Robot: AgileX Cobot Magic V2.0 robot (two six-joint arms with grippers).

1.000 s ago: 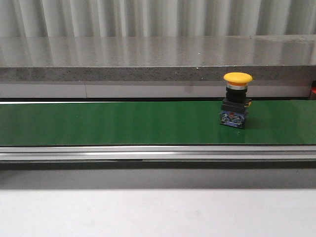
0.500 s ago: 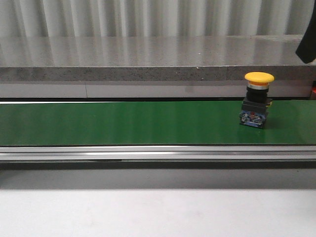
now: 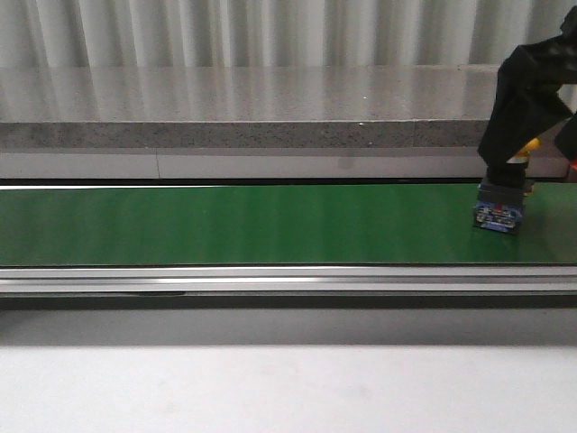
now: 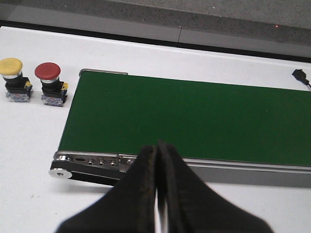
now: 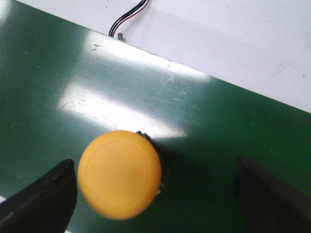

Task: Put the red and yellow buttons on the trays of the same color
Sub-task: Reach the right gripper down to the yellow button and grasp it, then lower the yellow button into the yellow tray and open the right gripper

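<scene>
A yellow button (image 3: pixel 510 197) stood upright on the green conveyor belt (image 3: pixel 225 224), far out toward the belt's right end in the front view. Only its blue-and-black base showed clearly there, because the right claw (image 3: pixel 541 126) hung directly over it and hid most of the yellow cap. In the right wrist view the round yellow cap (image 5: pixel 119 174) was seen from above, slightly blurred, with the two dark fingers (image 5: pixel 41 196) spread wide on either side of it. The claw was released: one finger lay just beside the cap and the other stood well apart from it, and neither one could be seen pressing on the button. A thin cable (image 5: pixel 130 17) lay on the white desk (image 5: pixel 233 39) just beyond the belt's edge.

The left claw (image 4: pixel 158 194) was clenched, its two dark fingers pressed together with nothing between them, and it hovered over the near rail of the belt at the belt's other end. In the left wrist view two more buttons stood on the white desk beside that end of the belt: a second yellow button (image 4: pixel 13 78) and a red button (image 4: pixel 50 83), side by side and close together, the red one nearer to the belt. Both stood upright on their dark bases. A grey stone ledge (image 3: pixel 270 108) ran along the far side of the belt.
</scene>
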